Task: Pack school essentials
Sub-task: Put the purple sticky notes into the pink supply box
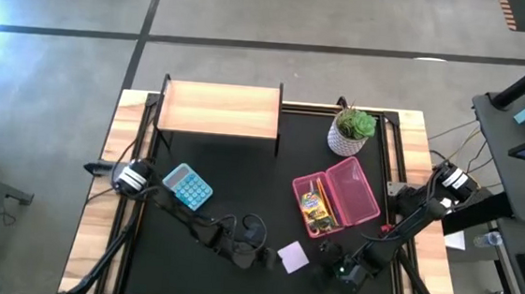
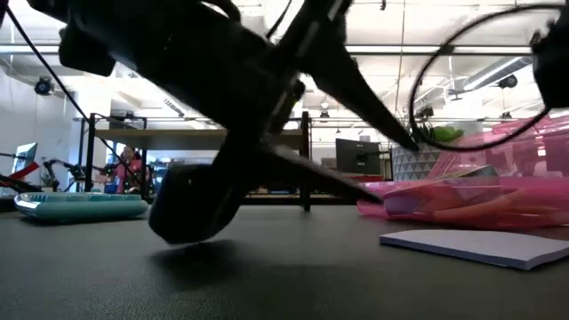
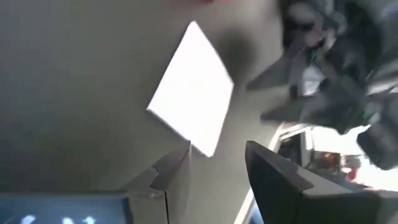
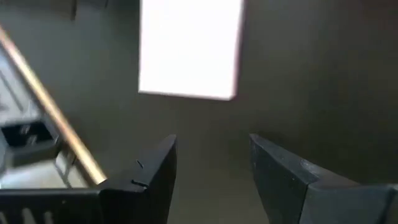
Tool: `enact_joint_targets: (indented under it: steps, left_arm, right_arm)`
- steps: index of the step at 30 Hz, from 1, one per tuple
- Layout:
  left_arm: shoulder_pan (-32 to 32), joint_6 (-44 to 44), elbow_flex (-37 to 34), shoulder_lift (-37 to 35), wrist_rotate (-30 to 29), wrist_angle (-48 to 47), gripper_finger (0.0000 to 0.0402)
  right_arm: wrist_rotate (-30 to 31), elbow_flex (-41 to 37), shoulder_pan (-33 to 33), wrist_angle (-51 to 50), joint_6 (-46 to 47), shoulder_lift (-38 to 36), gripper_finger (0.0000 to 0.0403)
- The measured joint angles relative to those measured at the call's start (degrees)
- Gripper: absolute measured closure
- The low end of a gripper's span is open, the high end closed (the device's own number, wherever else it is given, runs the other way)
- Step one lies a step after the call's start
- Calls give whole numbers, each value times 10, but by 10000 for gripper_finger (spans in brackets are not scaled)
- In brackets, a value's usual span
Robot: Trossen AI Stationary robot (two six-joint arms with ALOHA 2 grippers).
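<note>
Two grippers we log near the mat's front edge: left gripper [image 1: 259,257] and right gripper [image 1: 329,256], both spread, empty, flanking the lilac note pad [image 1: 293,256].

Case contents [image 1: 318,211] are too small to tell apart (low-view arm [image 2: 222,98] blurs across the room).

The left arm is stretched low across the near part of the table, its left gripper [image 1: 252,256] held close to the surface with the fingers [image 3: 273,180] parted. The right arm is folded in from the right edge, its right gripper [image 1: 336,262] lowered near the front, fingers [image 4: 155,180] spread and nothing held.
</note>
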Motion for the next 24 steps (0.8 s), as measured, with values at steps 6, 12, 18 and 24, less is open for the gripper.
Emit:
enact_joint_targets:
  steps: [6, 12, 18, 24]
  left_arm:
    - [8, 0, 55, 20, 31, -95, 266]
    - [15, 2, 68, 20, 30, -165, 266]
    - [18, -13, 67, 20, 21, -168, 266]
    - [26, -16, 67, 20, 22, -169, 266]
  right_arm:
    - [34, -17, 0, 4, 68, 1, 218]
    - [61, -18, -6, 4, 72, 1, 218]
    - [62, -18, -24, 4, 33, 1, 218]
    - [56, -18, -47, 6, 3, 2, 218]
